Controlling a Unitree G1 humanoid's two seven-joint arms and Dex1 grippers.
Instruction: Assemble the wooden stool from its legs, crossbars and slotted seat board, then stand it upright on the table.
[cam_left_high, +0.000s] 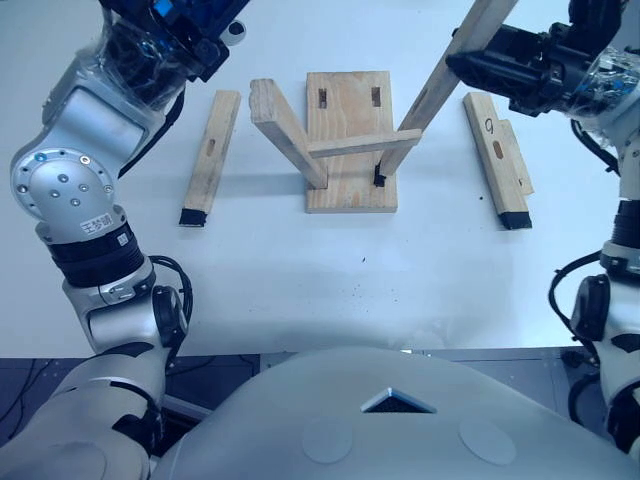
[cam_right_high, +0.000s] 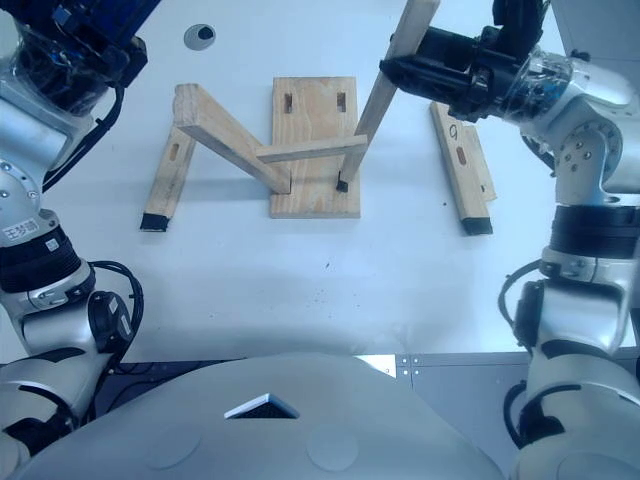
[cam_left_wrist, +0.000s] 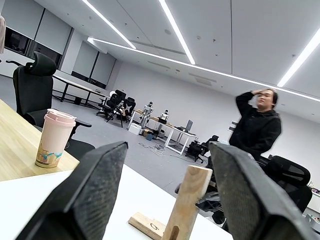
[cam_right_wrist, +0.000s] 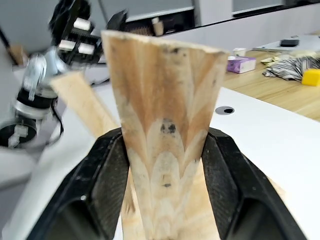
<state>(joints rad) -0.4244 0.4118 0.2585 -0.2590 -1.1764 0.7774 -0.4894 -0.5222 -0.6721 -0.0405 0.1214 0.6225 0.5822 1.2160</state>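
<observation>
**Right arm holding a leaning leg, half-built frame unsupported**

I am looking down at the white table (cam_left_high: 300, 290), and the slotted seat board (cam_left_high: 348, 115) is lying flat in the middle of it, two slots showing at its far edge. Two legs are standing on the board and tilting away from each other. The left leg (cam_left_high: 285, 130) is leaning out to the far left with nothing holding it. The right leg (cam_left_high: 430, 95) is slanting up to the far right, its dark-tipped end sitting on the near right part of the board. I cannot tell whether that end is seated in a slot. A crossbar (cam_left_high: 350, 145) is joined to the left leg only, its right end free in front of the right leg.

One spare leg (cam_left_high: 212, 155) is lying flat left of the board, another (cam_left_high: 495, 155) to the right.

My right gripper (cam_left_high: 460, 60) is clamping the upper part of the right leg, pads pressed on both of its sides. My left gripper (cam_left_wrist: 167, 155) is hanging at the far left with its jaws spread wide and nothing between them, well apart from the wood.

Here is what is worrying me: nothing is pinning the board, so a sideways push on the right leg may be sliding it. A twist could be knocking the crossbar's free end, and the left leg would then topple.
</observation>
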